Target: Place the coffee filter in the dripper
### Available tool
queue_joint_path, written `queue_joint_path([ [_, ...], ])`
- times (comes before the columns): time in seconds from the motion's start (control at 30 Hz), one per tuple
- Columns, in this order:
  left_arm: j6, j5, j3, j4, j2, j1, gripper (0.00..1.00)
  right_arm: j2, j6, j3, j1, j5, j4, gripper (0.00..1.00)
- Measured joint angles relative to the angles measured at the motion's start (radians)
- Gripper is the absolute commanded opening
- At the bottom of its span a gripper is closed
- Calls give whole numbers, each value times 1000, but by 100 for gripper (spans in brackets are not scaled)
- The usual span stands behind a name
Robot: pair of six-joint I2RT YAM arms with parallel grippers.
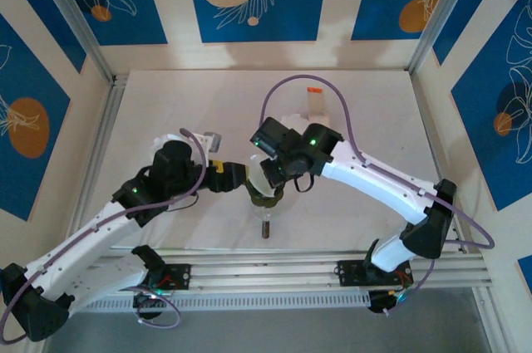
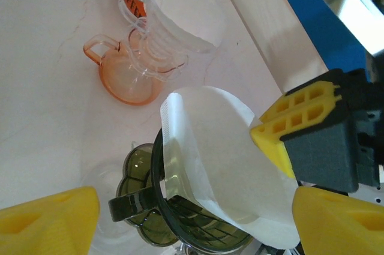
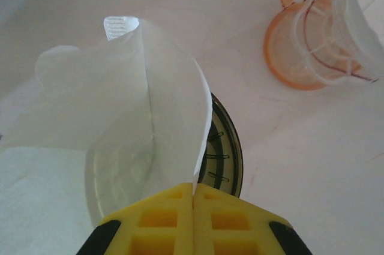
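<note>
A dark green translucent dripper [image 2: 180, 219] with a side handle stands near the table's front middle [image 1: 268, 197]. A white paper coffee filter [image 2: 222, 153] is opened into a cone, with its lower part inside the dripper's rim and its upper part leaning out. My right gripper [image 3: 193, 190] is shut on the filter's edge [image 3: 174, 105], just above the dripper's rim [image 3: 227, 147]; it also appears from the side [image 2: 273, 138] and from above [image 1: 271, 175]. My left gripper [image 2: 192, 222] is open, its yellow fingers [image 2: 51, 222] wide on either side of the dripper [image 1: 236, 177].
An orange transparent cup with a handle [image 2: 123, 72] and a clear ribbed plastic cup [image 2: 174, 24] lie further back on the white table [image 1: 166, 112]. They also lie at the upper right of the right wrist view [image 3: 300, 57].
</note>
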Motion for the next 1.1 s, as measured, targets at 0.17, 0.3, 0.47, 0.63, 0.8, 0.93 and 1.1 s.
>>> queue_joint_path([
  [0.17,-21,8,-1,8,45,0,81,54,-35,0,53,124,-10,0],
  [0.3,-25,20,-5,10,76,0,82,91,-56,0,77,185,-14,0],
  [0.47,-29,26,-9,11,99,0,75,102,-63,-1,87,214,-14,0],
  [0.63,-31,40,-18,10,110,0,72,102,-63,-1,88,222,-14,0],
  [0.8,-22,60,-24,-6,112,1,68,102,-62,-1,88,222,-14,0],
  [0.93,-15,63,-24,-30,113,1,60,102,-61,-1,88,222,-14,0],
  [1.1,-8,59,-24,-70,123,2,55,101,-57,-2,88,222,-14,8],
])
